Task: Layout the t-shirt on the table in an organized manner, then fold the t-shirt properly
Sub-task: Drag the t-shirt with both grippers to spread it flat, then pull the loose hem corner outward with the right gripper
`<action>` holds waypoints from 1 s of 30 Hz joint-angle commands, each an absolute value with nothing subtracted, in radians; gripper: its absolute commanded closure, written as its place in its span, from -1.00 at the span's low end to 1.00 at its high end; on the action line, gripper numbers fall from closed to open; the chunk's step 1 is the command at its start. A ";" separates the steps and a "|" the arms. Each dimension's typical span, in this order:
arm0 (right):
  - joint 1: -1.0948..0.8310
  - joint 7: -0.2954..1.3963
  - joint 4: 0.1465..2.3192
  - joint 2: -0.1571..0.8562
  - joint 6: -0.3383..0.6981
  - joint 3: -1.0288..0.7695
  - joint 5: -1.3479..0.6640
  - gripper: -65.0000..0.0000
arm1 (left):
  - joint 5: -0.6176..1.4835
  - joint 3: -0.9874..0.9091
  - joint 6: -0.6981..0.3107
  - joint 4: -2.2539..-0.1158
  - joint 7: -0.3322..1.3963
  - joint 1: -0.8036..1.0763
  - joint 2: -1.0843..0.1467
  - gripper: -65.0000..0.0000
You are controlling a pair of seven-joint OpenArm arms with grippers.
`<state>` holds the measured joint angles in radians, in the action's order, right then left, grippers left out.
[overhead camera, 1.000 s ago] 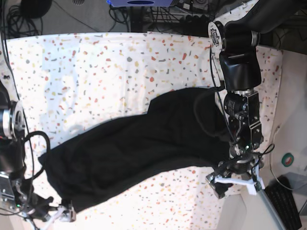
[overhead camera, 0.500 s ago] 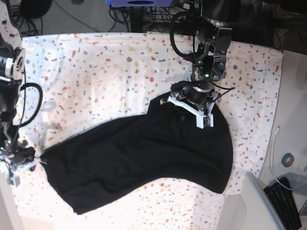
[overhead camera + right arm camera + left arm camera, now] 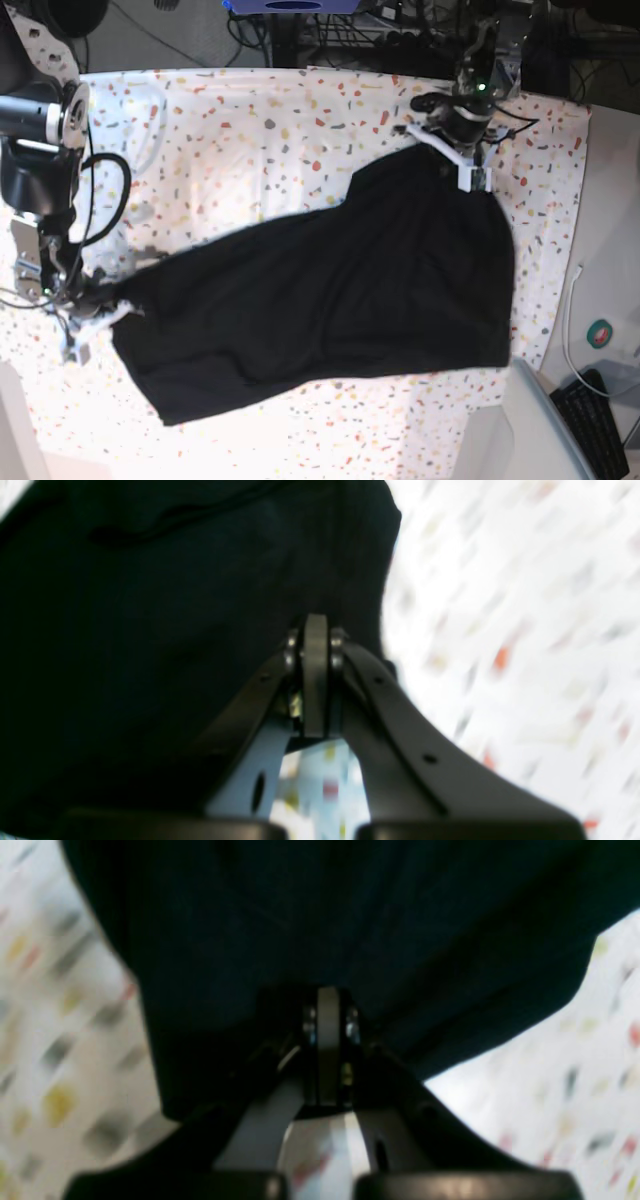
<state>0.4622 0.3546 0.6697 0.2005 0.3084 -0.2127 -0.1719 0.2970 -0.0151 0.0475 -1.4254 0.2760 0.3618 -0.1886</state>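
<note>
Where the black t-shirt [image 3: 330, 290] lies, spread in a slanted band over the speckled table [image 3: 230, 140], from the lower left of the base view up to the upper right. Wider at the right end, narrower toward the left. A straight edge down the right side, close to the table's right border; a curved, wavy edge along the bottom.

At the shirt's upper right corner, the left gripper [image 3: 452, 140], jaws pressed together on the fabric edge. In the left wrist view, the same left gripper [image 3: 327, 1040] with both fingers [image 3: 327, 1005] meeting at a thin line, dark cloth [image 3: 320, 915] gathered around the tips and hanging over them, blurred table pattern [image 3: 550, 1090] on both sides.

At the shirt's left end, the right gripper [image 3: 92, 318], low beside the table's left border, also closed on the fabric. In the right wrist view, right gripper [image 3: 315, 680] fully closed, tips buried in the edge of the black cloth [image 3: 150, 630], white flecked surface [image 3: 500, 630] to the right.

Fabric between the two grips mostly flat, with a few soft folds near the middle. Off the table at the lower right corner, part of a black keyboard [image 3: 600, 425] and a small round green object [image 3: 600, 333] on a pale surface.
</note>
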 commanded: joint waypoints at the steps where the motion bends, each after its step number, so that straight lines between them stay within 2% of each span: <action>1: 0.473 0.343 0.742 0.220 0.311 -0.225 -0.188 1.00 | 0.297 -0.045 0.050 -1.463 0.255 0.380 -0.196 1.00; 7: 0.239 0.536 1.179 0.202 0.311 -0.226 -0.193 1.00 | 0.297 -0.171 0.050 -1.572 0.257 0.438 -0.196 1.00; 8: 0.200 0.558 1.245 0.188 0.311 -0.226 -0.193 0.78 | 0.297 -0.186 0.050 -1.587 0.257 0.446 -0.197 1.00; 9: 0.171 0.564 1.293 0.179 0.311 -0.226 -0.193 0.47 | 0.297 -0.205 0.050 -1.601 0.257 0.452 -0.197 1.00; 11: 0.166 0.564 1.267 0.174 0.311 -0.217 -0.189 0.00 | 0.297 -0.237 0.050 -1.623 0.257 0.455 -0.197 1.00; 12: 0.194 0.564 1.207 0.174 0.312 -0.217 -0.189 -0.18 | 0.297 -0.249 0.050 -1.630 0.257 0.461 -0.197 1.00; 14: 0.262 0.562 1.086 0.174 0.315 -0.223 -0.189 -0.28 | 0.297 -0.265 0.050 -1.652 0.257 0.466 -0.194 1.00; 18: 0.334 0.470 0.928 0.188 0.315 -0.220 -0.188 -0.28 | 0.298 -0.266 0.050 -1.659 0.257 0.469 -0.193 1.00; 22: 0.384 0.461 0.837 0.203 0.318 -0.217 -0.188 -0.28 | 0.298 -0.255 0.050 -1.629 0.255 0.456 -0.183 1.00; 24: 0.406 0.461 0.788 0.202 0.320 -0.217 -0.188 -0.19 | 0.298 -0.255 0.050 -1.590 0.254 0.441 -0.176 1.00; 26: 0.417 0.460 0.750 0.200 0.323 -0.217 -0.191 0.19 | 0.297 -0.255 0.050 -1.543 0.254 0.420 -0.174 1.00; 27: 0.417 0.460 0.748 0.194 0.340 -0.217 -0.191 0.44 | 0.297 -0.255 0.050 -1.521 0.254 0.415 -0.174 1.00; 28: 0.410 0.466 0.757 0.185 0.381 -0.223 -0.191 0.77 | 0.294 -0.255 0.050 -1.500 0.254 0.414 -0.174 1.00; 29: 0.386 0.470 0.779 0.183 0.427 -0.225 -0.191 1.00 | 0.291 -0.255 0.050 -1.484 0.254 0.412 -0.173 1.00; 30: 0.352 0.496 0.825 0.183 0.461 -0.226 -0.193 1.00 | 0.289 -0.255 0.050 -1.469 0.252 0.412 -0.173 1.00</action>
<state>0.3428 0.4980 0.8108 0.1707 0.4549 -0.2226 -0.1860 0.2916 -0.2527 0.0490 -1.4574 0.2710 0.4061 -0.1661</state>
